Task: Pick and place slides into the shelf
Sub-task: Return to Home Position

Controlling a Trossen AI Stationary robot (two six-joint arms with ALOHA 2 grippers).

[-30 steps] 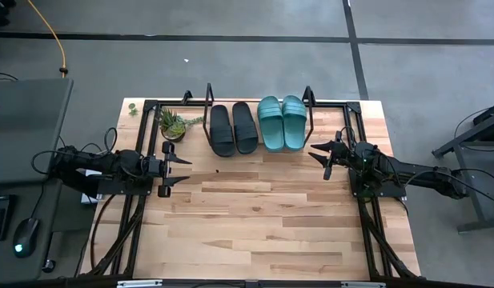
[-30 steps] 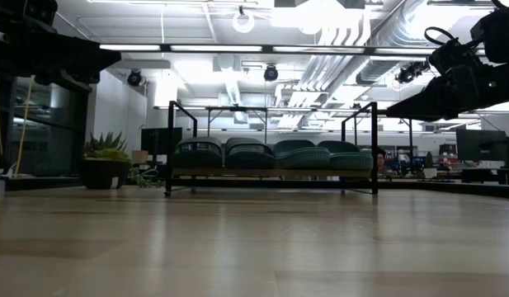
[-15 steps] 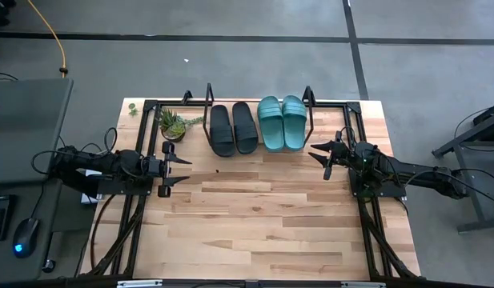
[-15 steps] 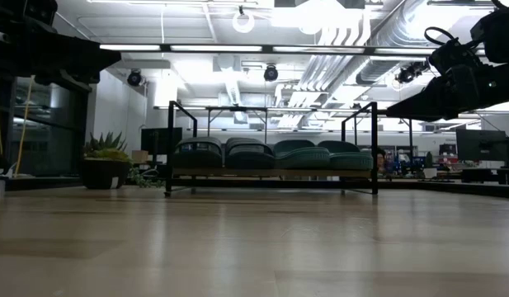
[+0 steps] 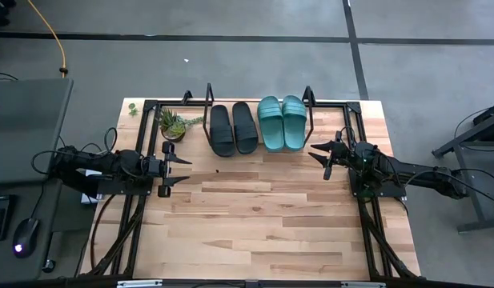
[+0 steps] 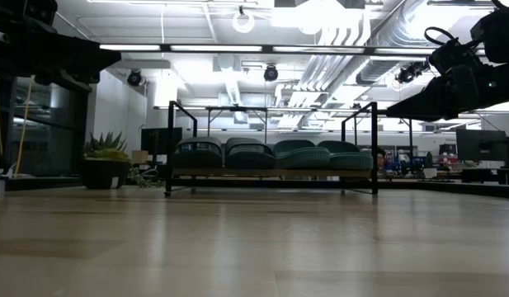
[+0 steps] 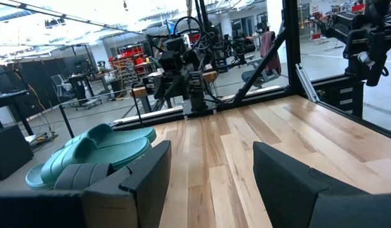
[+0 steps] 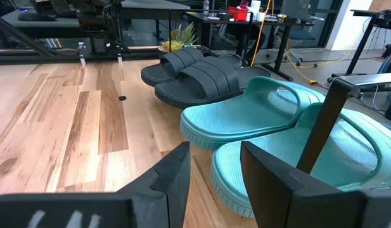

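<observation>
Two black slides and two teal slides lie side by side, soles down, on the shelf at the table's far edge; the low view shows them in a row between the black wire end frames. In the right wrist view the teal slides lie close ahead and the black slides beyond. My left gripper hovers open at the table's left side. My right gripper hovers open at the table's right side, just near of the shelf's right end. Neither holds anything.
A small potted plant stands on the table left of the shelf. A small dark speck lies on the wood near of the black slides. The wooden tabletop stretches bare toward its near edge between the arms.
</observation>
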